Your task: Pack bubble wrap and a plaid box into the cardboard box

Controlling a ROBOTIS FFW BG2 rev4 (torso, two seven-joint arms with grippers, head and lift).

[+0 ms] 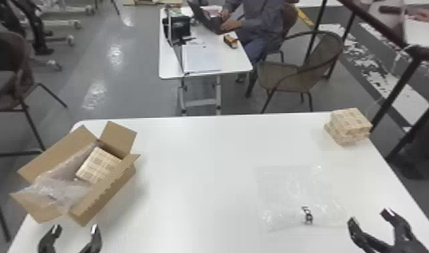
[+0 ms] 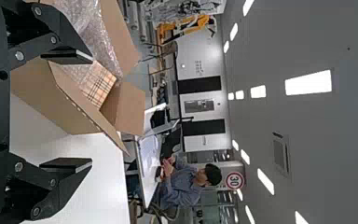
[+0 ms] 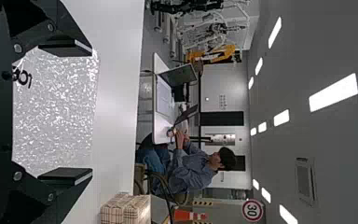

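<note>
I have the plaid box and some bubble wrap inside the cardboard box at left. Another clear sheet lies near right, probably left to add. My left gripper and right gripper are spread, empty.

Jaws apart, open cardboard box, bubble wrap and plaid box inside
</note>
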